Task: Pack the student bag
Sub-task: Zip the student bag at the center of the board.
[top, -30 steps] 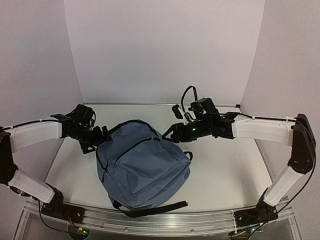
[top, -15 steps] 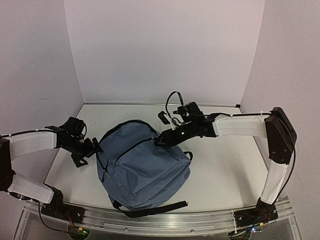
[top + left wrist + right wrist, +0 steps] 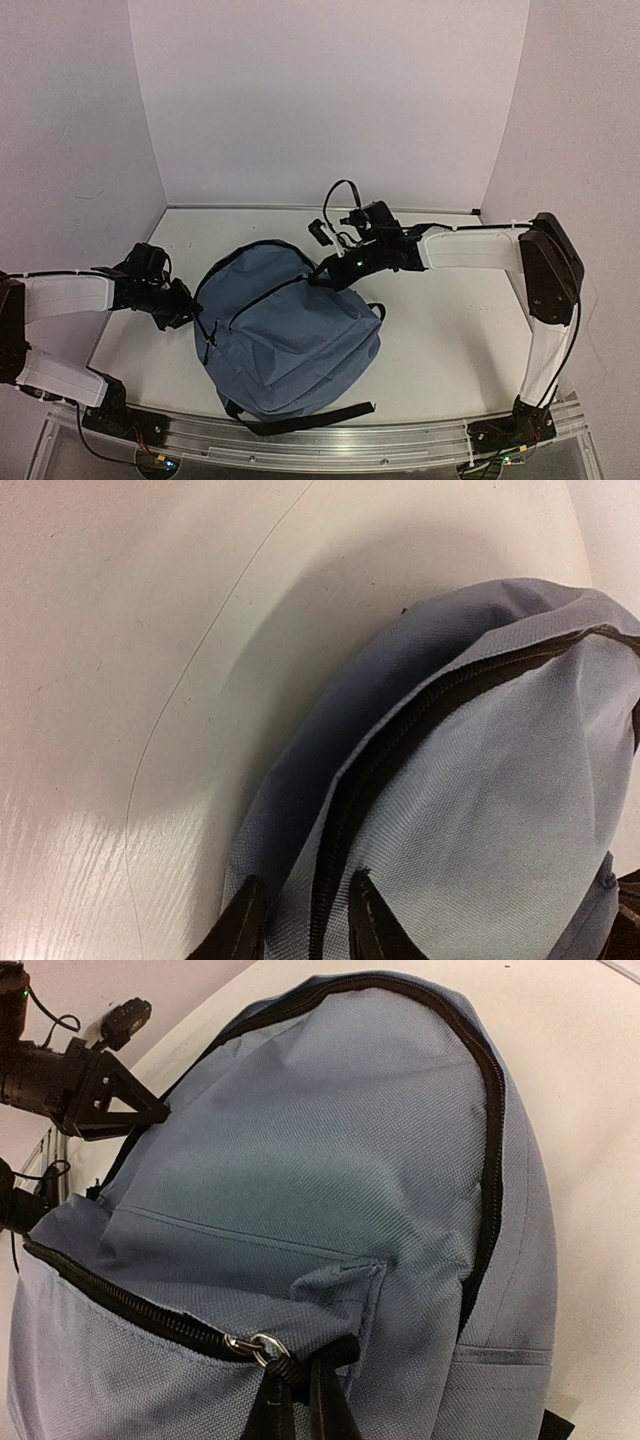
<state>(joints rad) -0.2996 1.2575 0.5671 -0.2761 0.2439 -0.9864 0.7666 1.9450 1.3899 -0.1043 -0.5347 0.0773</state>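
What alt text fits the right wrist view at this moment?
A slate-blue student bag fills the frame, its black zipper arcing over the top. At the bottom edge the right gripper is pinched shut on a zipper pull. The left gripper sits at the bag's far edge.

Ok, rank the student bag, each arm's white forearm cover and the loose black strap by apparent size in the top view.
1. student bag, by far largest.
2. right arm's white forearm cover and left arm's white forearm cover: alike, no ranking.
3. black strap: long but thin, least area.
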